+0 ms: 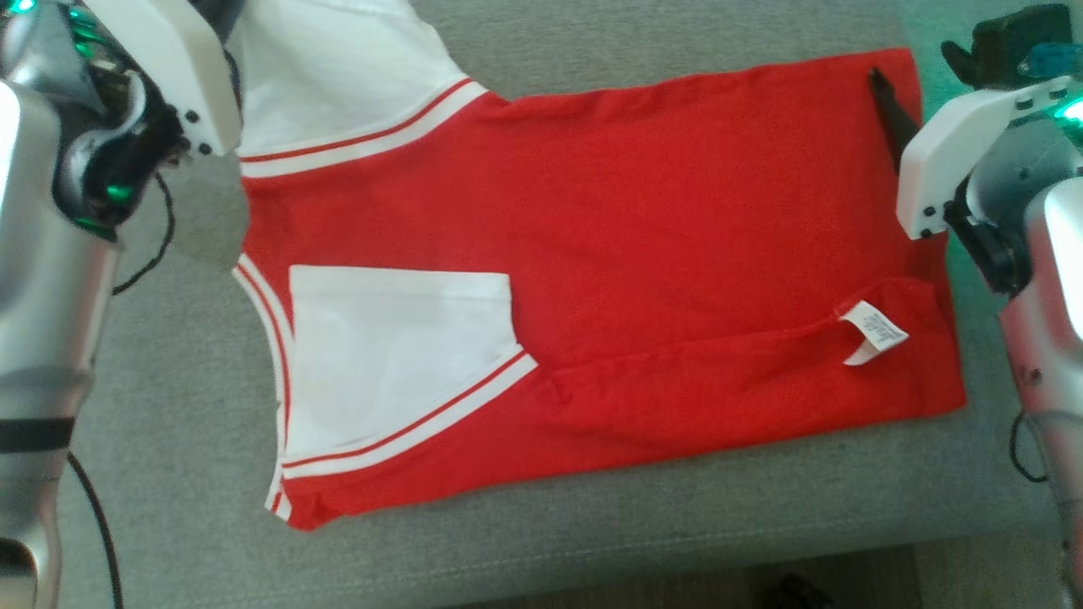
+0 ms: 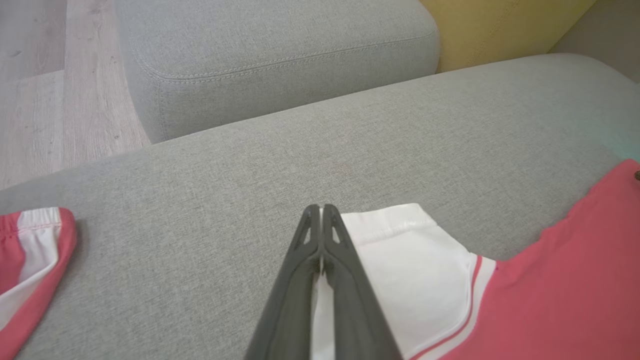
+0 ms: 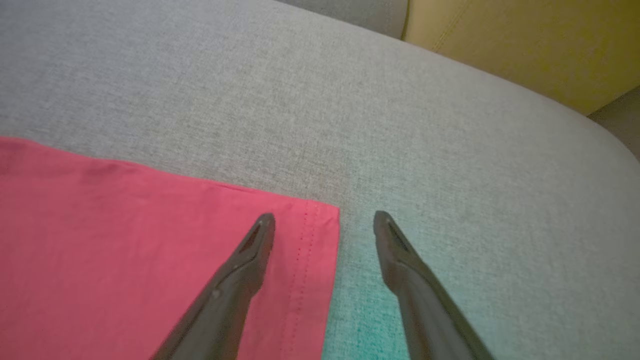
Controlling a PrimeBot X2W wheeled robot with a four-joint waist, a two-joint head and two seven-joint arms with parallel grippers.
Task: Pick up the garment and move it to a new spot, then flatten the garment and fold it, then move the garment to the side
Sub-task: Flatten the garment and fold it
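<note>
1. The garment (image 1: 634,237) is lying flat on the grey cushion (image 1: 592,524), with its white sleeves toward the robot's left and its label (image 1: 873,331) facing up.
2. The left gripper (image 2: 320,212) is pinching the far white sleeve (image 2: 415,260), fingers together with white cloth between them.
3. The right gripper (image 3: 324,220) is standing apart, one finger over the red hem corner (image 3: 317,225) and the other over bare cushion.

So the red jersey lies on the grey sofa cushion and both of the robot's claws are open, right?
Not quite: only the right gripper is open. The left wrist view shows the left gripper shut on the white sleeve of the jersey.
</note>
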